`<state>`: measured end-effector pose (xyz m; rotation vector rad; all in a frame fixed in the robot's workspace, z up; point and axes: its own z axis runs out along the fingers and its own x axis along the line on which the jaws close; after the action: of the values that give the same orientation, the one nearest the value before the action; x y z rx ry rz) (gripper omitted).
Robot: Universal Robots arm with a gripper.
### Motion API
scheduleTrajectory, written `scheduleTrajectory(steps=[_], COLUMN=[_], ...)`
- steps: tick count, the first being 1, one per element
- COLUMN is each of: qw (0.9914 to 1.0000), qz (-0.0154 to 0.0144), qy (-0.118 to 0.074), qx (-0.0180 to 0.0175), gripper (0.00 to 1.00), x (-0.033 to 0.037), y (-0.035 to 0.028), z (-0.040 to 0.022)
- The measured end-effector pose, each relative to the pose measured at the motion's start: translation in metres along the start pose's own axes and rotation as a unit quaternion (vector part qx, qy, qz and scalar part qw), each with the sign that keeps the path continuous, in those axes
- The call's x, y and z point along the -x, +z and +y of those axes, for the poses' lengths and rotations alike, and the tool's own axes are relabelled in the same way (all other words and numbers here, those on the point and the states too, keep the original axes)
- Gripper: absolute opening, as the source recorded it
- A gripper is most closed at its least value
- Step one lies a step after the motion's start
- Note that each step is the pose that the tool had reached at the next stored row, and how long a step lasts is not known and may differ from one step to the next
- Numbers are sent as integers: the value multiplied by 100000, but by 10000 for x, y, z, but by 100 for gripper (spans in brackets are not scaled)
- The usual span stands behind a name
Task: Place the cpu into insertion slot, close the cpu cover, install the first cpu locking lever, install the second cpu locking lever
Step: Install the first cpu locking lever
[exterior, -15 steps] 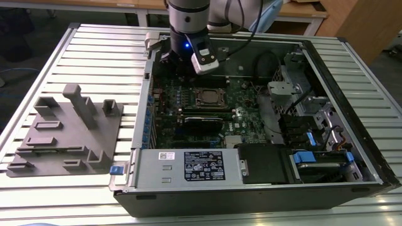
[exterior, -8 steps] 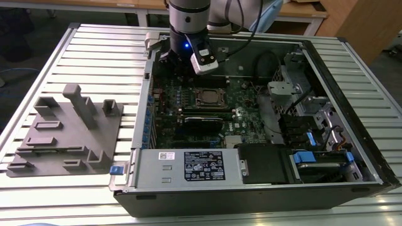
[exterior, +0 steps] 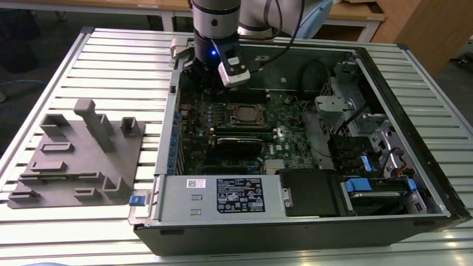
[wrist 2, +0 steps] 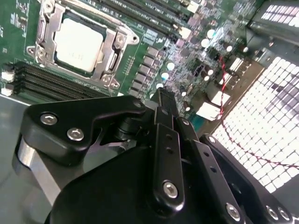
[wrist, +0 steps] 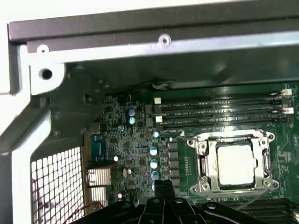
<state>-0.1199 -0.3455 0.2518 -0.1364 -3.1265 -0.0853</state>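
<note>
Near the fingers (wrist 2: 166,105), untouched, the cpu (wrist 2: 78,43)

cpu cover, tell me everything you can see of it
The cpu cover is a thin silver-grey metal frame with a square window. It lies flat and closed on the socket of the green motherboard. The pale cpu shows through the window. The tool is apart from it, off to one side.

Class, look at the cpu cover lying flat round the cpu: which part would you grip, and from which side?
Probably an outer edge of the cover, coming down from above. It is a thin frame lying flat, and the cpu fills its window, so only the rim seems to offer a hold.
</note>
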Motion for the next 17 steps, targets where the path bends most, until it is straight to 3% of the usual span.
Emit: scheduleTrajectory(steps=[7,11,15,17], qw=[99998,99992,99961,99958], qz=[59,115,238,253], qy=[-7,-18,-22,-17], qx=[693,1283,2771,2899], gripper=[11,11,11,11], x=[-14,-22,-24,-24], y=[28,38,40,40], z=[128,144,146,147])
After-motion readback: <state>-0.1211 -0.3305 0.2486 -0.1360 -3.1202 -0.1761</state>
